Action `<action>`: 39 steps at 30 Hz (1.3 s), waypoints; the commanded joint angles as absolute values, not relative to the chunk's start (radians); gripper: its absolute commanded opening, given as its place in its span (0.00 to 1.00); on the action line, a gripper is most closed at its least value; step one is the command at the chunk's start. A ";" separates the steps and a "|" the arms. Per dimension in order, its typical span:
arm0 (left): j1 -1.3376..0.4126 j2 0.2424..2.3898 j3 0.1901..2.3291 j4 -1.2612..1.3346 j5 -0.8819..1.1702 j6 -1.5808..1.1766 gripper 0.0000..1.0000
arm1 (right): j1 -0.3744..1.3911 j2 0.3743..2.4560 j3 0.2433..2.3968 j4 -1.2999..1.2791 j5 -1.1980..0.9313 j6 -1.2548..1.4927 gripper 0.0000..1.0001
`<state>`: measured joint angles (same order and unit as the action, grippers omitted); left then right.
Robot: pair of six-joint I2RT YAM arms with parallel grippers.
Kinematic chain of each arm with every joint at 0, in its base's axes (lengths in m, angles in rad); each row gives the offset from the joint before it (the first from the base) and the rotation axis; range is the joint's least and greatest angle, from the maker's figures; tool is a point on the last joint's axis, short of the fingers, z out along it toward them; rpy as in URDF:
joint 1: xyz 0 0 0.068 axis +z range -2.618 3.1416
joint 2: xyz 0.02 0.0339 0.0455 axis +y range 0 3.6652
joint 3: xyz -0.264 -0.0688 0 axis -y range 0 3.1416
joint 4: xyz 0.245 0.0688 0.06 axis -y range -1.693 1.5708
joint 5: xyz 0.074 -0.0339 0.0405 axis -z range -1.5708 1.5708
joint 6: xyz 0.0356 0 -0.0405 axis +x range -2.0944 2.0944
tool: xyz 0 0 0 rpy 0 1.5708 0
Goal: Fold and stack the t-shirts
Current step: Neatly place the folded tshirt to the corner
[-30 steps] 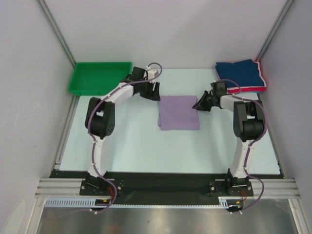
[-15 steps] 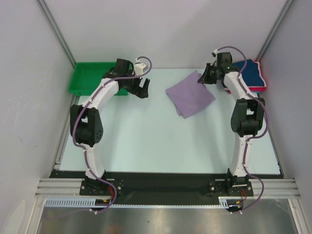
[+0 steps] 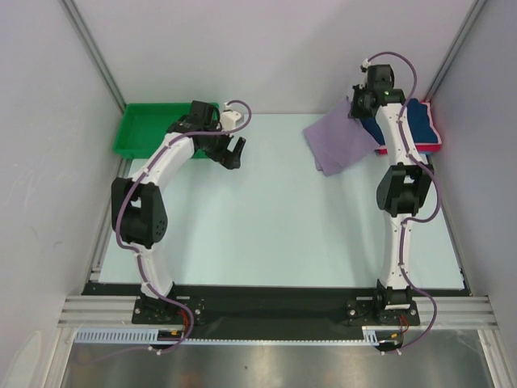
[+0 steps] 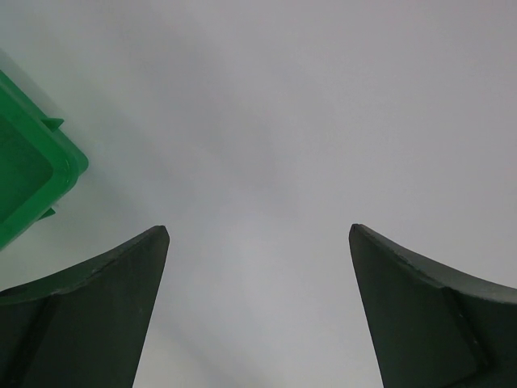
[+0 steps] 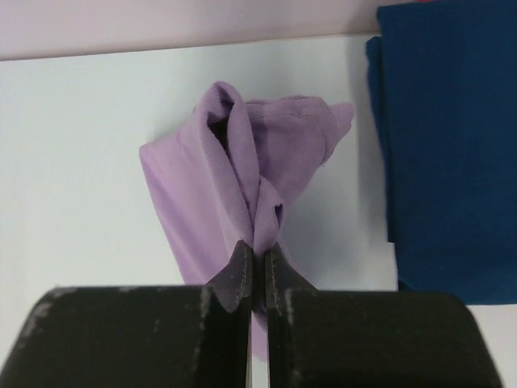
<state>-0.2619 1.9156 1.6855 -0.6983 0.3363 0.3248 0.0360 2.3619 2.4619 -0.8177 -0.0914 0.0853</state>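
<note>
The folded lavender t-shirt hangs in the air at the back right, pinched by its edge in my right gripper, which is shut on it. In the right wrist view the lavender t-shirt dangles bunched from the closed gripper. The folded navy t-shirt lies on the pink-red t-shirt at the back right corner; the navy t-shirt shows to the right of the hanging cloth. My left gripper hovers open by the green tray, and its view shows the gripper with nothing between the fingers.
A green plastic tray stands at the back left; its corner shows in the left wrist view. Metal frame posts and white walls enclose the table on three sides.
My right gripper lifted the lavender t-shirt off the table's middle and carried it back and right toward the navy stack. My left gripper opened wide and drew back toward the green tray.
</note>
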 commanded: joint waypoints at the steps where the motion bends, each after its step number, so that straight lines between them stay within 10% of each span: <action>1: -0.258 1.865 1.683 -0.695 0.311 0.356 1.00 | 0.028 2.339 2.525 -0.799 -0.002 0.009 0.00; 39: -0.259 1.928 1.738 -0.775 0.242 0.384 1.00 | -0.110 2.243 2.674 -0.640 0.017 -0.166 0.00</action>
